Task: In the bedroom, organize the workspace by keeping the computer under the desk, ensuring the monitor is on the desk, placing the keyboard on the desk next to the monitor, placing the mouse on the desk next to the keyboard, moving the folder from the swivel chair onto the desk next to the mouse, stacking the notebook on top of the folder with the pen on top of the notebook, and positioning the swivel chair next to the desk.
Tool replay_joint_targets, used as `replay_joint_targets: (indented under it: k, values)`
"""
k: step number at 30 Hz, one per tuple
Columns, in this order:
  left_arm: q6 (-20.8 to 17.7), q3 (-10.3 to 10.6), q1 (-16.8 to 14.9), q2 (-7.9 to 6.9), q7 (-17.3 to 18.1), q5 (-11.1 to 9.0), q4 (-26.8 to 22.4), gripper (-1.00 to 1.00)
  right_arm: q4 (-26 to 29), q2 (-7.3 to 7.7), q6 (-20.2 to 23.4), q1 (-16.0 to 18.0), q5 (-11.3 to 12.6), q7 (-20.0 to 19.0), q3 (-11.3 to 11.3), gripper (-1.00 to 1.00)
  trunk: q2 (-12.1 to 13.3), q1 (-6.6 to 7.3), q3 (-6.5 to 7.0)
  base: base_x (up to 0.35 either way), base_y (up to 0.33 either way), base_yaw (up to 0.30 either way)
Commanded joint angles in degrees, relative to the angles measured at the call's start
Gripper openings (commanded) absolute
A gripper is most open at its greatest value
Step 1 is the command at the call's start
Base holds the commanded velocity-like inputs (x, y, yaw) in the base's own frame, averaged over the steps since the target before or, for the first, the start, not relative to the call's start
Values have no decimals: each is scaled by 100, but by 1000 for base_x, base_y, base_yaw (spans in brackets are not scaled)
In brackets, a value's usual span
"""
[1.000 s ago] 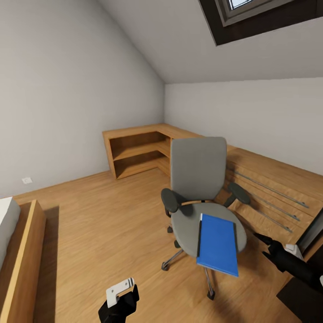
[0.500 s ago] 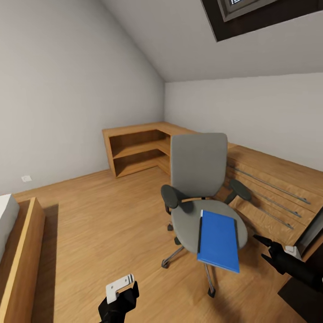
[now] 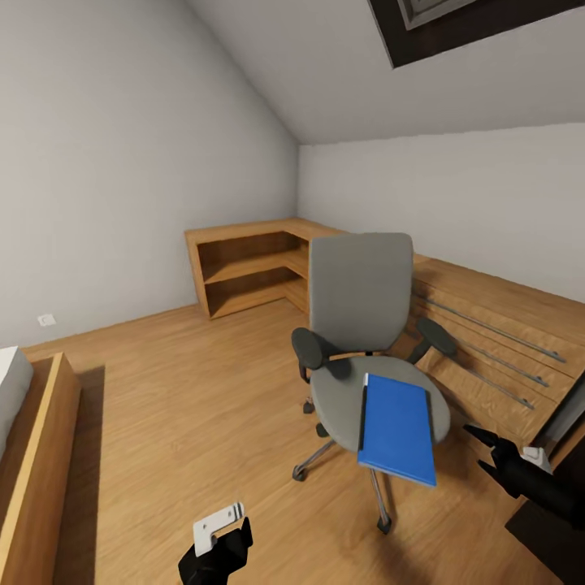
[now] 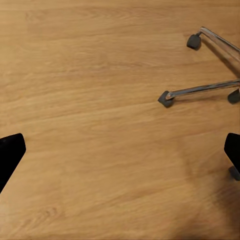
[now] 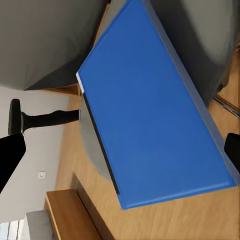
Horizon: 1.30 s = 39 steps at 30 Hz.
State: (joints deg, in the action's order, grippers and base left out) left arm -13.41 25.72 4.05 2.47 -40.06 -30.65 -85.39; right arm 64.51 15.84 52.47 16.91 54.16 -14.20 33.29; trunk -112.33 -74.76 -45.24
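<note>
Your head view takes in an attic bedroom: wood-plank floor, plain grey walls, a sloped ceiling with a dark skylight frame at 1 o'clock.

- Chair: grey, tall back, black armrests, chrome star base on castors; stands on the floor just right of centre, close to the dresser.
- Folder: bright blue, flat on the chair seat, its near edge hanging past the seat's front rim. In your right wrist view the folder lies straight ahead on the grey seat.
- Dresser: light wood, long bar handles, at 3 o'clock behind the chair.
- Corner shelf unit: light wood, open shelves, at 11 o'clock against the far walls.
- Bed frame: wood side rail, at 8 o'clock.
- Wall socket: low on the left wall, at 9 o'clock.
- Left hand: at 6 o'clock, low over bare floor; in its wrist view the fingers stand wide apart, holding nothing, with chair legs and castors ahead.
- Right hand: at 4 o'clock, just beside the chair; fingers apart, holding nothing, short of the folder.
</note>
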Motion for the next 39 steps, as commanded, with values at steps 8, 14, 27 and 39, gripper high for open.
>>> replay_joint_targets:
  k: [8,14,27,39]
  values:
    - [-30,5,-1,7,-29,-28,94,100,-337,-6,-318,5,-36,-47,2,100,-324,-176,-148,0,0,0]
    - [-30,10,-1,8,-29,-22,114,100,-483,-3,-523,7,-36,-43,1,100,-565,-308,-256,0,0,0]
    - [-30,12,-1,9,-29,-12,119,100,-1875,79,-686,216,-58,-78,0,100,-1087,-593,-489,0,0,0]
    - [-30,12,-1,6,-21,-1,85,100,-2281,94,-736,275,-23,-328,-8,100,-1568,-857,-705,0,0,0]
